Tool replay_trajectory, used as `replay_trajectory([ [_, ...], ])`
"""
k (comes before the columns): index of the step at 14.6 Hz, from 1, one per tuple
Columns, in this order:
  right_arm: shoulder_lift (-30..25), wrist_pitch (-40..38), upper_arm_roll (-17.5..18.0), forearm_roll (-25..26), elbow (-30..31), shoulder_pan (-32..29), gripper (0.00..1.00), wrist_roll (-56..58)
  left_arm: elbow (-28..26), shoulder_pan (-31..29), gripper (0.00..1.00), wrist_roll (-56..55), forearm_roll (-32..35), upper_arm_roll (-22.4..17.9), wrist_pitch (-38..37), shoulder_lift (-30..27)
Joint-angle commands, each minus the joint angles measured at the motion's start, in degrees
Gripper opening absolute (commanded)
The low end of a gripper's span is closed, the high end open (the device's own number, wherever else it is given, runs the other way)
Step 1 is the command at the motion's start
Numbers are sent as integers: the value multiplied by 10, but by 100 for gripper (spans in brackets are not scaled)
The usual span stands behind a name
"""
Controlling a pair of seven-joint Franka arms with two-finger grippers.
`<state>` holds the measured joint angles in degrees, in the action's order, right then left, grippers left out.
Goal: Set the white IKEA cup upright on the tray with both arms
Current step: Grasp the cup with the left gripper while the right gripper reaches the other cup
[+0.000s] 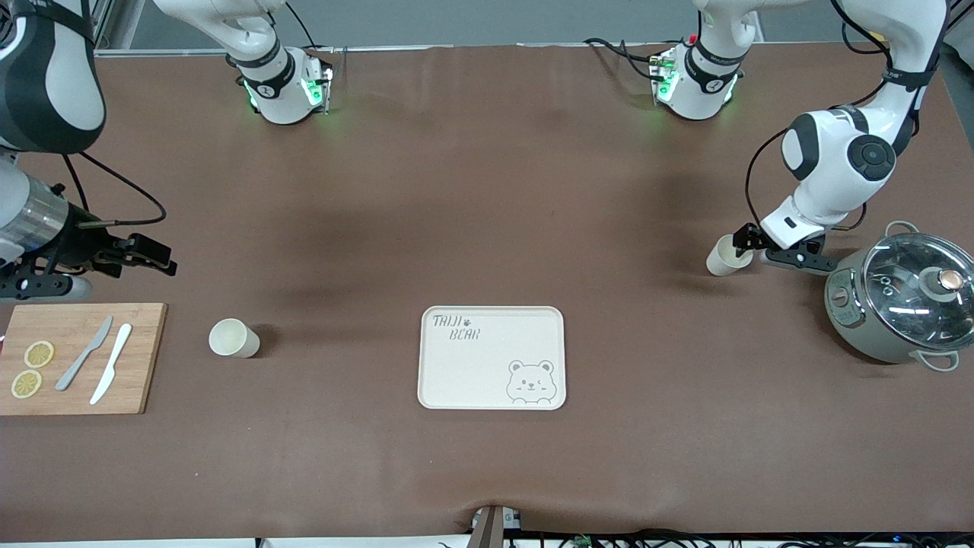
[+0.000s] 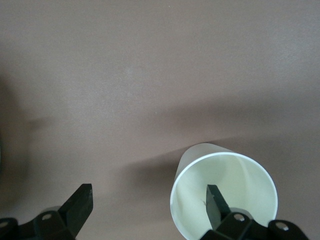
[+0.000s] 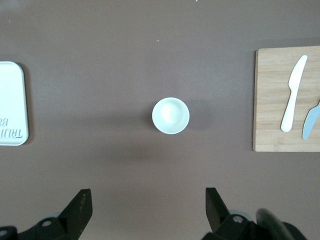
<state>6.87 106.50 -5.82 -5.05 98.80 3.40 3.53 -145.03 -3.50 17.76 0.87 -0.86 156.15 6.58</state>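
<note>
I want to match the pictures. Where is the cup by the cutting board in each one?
Front view: the cup stands between the cutting board and the tray.
Right wrist view: same cup, mid-picture, over the open right pincer.
Left wrist view: not in it.
Shared landmark: the cutting board.

Even overhead light — soft shadows

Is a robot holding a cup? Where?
Not gripped yet. The left gripper is open, one finger inside the cup at its rim. The right gripper holds nothing.
</note>
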Motion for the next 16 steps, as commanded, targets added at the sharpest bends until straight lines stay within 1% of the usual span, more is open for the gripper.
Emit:
replay_trajectory([
  [1, 21, 27, 4, 26, -2, -10, 100, 28, -8, -3, 100, 10, -3, 4, 26, 10],
  [6, 101, 124, 4, 19, -3, -46, 100, 129, -16, -2, 100, 9, -3, 5, 46, 20],
  [10, 167, 172, 4, 18, -22, -48, 100, 137, -15, 0, 100, 8, -4, 12, 56, 34],
  [11, 180, 180, 4, 17, -23, -47, 100, 137, -15, -1, 98, 3, -5, 17, 57, 35],
  [12, 191, 192, 4, 17, -23, -45, 100, 137, -17, -2, 23, -11, -9, 17, 58, 32],
  [13, 201, 201, 4, 17, -23, -43, 100, 137, -23, -3, 0, -20, -9, 17, 58, 30],
  [16, 224, 224, 5, 17, -23, -42, 100, 137, -22, -2, 0, -19, -8, 18, 59, 28],
])
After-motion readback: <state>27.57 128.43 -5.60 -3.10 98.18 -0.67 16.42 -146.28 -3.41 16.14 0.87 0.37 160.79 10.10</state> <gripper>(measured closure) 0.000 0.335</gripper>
